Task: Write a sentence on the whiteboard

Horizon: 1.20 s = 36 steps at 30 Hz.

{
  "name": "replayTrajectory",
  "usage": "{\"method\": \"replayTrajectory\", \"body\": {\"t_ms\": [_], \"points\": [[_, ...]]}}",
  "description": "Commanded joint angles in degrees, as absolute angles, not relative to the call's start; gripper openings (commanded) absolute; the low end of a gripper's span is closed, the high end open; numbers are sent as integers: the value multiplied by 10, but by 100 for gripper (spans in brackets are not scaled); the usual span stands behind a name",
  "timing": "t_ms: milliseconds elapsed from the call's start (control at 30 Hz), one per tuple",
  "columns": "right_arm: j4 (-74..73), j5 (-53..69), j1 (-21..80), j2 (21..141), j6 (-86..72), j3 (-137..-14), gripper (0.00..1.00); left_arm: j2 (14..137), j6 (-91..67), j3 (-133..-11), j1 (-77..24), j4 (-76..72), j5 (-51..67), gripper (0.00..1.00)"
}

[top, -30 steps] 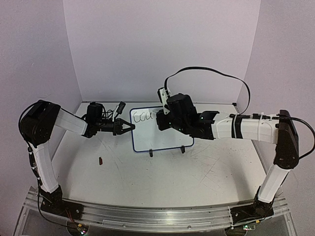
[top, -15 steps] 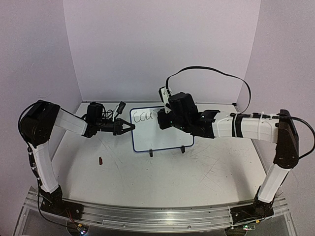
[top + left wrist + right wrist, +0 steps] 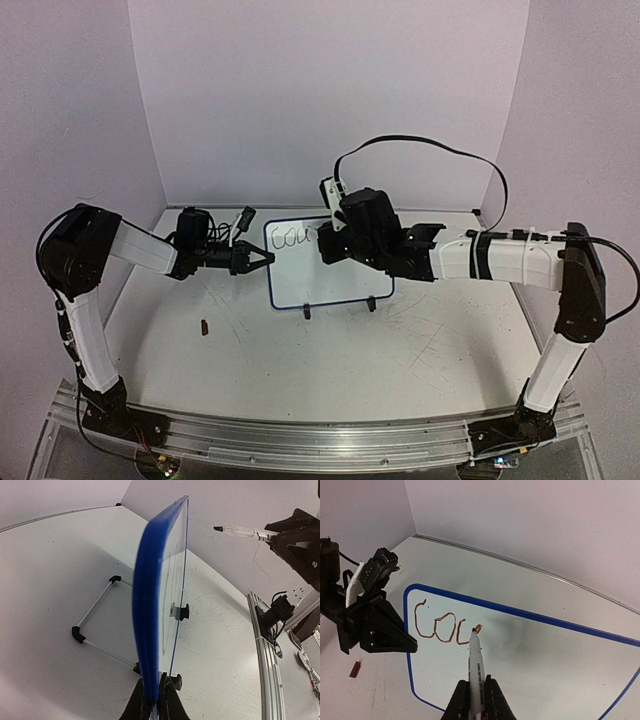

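Note:
The whiteboard [image 3: 325,280] stands upright on the table, with a blue frame [image 3: 152,605] and a glossy white face [image 3: 535,655]. My left gripper [image 3: 262,259] is shut on its left edge, its jaws pinching the frame [image 3: 156,700]. My right gripper [image 3: 477,700] is shut on a marker [image 3: 476,672], whose tip is held off the board at the end of the writing. The sentence [image 3: 442,625] reads "Cou" in loopy reddish-brown strokes near the board's top left [image 3: 293,238]. The left wrist view shows the marker [image 3: 240,530] from the side.
A small red cap [image 3: 205,326] lies on the table left of the board [image 3: 354,669]. Black clip feet [image 3: 307,312] stick out in front of the board, and a wire stand [image 3: 95,611] reaches out behind it. An aluminium rail [image 3: 320,440] runs along the near edge.
My right wrist shifted slightly right, then back left, with the marker at the third letter. The left gripper and the board have not moved.

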<state>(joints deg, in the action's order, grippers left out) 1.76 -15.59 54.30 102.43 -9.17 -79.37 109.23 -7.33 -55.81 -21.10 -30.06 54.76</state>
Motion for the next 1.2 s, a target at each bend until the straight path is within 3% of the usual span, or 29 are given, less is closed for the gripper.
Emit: {"method": "replayTrajectory", "body": {"t_ms": [0,1167], "points": [[34,-168,546,1001,-90,-789,0,1078,-48,-561,-210,-284,458,0],[0,-192,544,1059,-87,-848,0,1085,-51,-569,-209,-278,461,0]]}}
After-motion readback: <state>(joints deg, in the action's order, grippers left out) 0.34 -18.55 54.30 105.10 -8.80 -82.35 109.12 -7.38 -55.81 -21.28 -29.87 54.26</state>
